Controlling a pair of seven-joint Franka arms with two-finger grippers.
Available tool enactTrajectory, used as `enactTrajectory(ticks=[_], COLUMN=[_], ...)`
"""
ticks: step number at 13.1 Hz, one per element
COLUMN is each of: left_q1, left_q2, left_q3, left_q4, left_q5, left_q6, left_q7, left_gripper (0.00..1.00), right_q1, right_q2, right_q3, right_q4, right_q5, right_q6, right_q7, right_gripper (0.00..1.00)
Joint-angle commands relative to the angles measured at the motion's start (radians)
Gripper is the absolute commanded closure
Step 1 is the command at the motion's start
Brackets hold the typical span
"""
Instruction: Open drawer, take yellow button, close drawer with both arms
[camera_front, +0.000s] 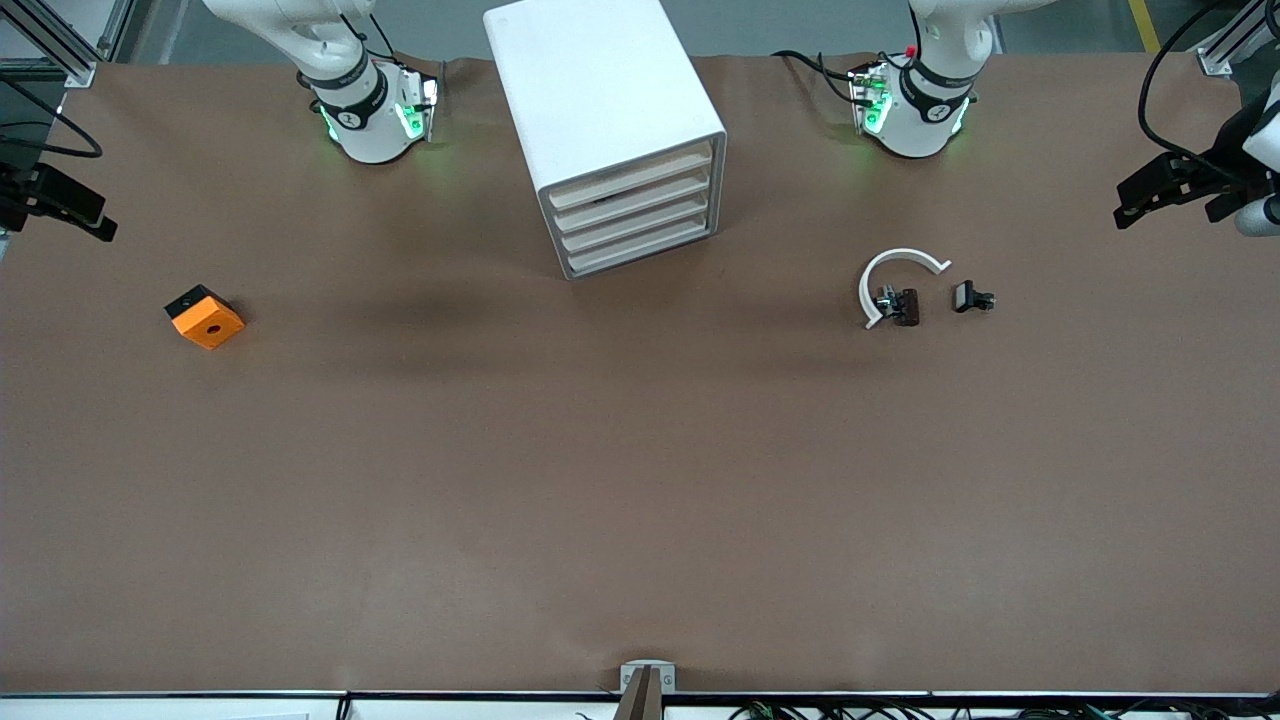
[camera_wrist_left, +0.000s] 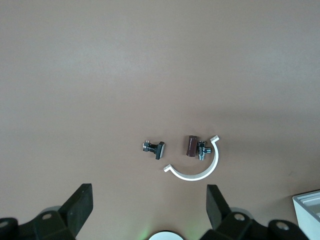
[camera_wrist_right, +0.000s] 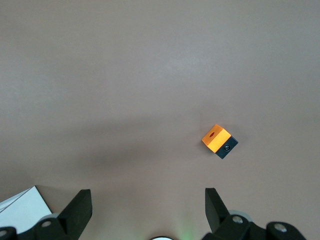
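The white cabinet stands at the robots' edge of the table, between the two arm bases. Its four cream drawer fronts face the front camera and all sit pushed in. The button is hidden. My left gripper is open and empty, high over the table near the left arm's base. My right gripper is open and empty, high over the table near the right arm's base. Both grippers show in the front view. A corner of the cabinet shows in the left wrist view and in the right wrist view.
An orange square block with a hole lies toward the right arm's end. A white half ring and two small black clip-like parts lie toward the left arm's end. My black grippers overhang both table ends.
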Motion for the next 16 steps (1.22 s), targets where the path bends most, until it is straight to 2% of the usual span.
enactTrajectory(ticks=[1,4,8,14,16], left_q1=[0.003,0.003,0.011,0.008,0.002], left_q2=[0.004,0.014,0.137,0.260,0.294], left_q3=[-0.004,-0.006,-0.003,-0.003,-0.003], left_q4=[0.012,0.017,0.153,0.156,0.153], left_q5=[-0.012,-0.012,-0.012,-0.016,-0.038], left_q6=[-0.016,-0.016,-0.049,-0.054,-0.054], left_q7=[0.021,0.033,0.030,0.007,-0.103], left_gripper=[0.00,0.00,0.00,0.00,0.00], right_q1=[0.002,0.002,0.002,0.010,0.010], right_q2=[0.011,0.012,0.011,0.011,0.011], right_q3=[0.003,0.003,0.004,0.003,0.003], right_q4=[0.022,0.022,0.022,0.022,0.022], right_q5=[-0.023,-0.023,-0.022,-0.023,-0.023], right_q6=[-0.003,-0.002,0.008,0.008,0.008], right_q7=[-0.011,-0.011,-0.011,-0.011,-0.011], right_gripper=[0.00,0.00,0.00,0.00,0.00])
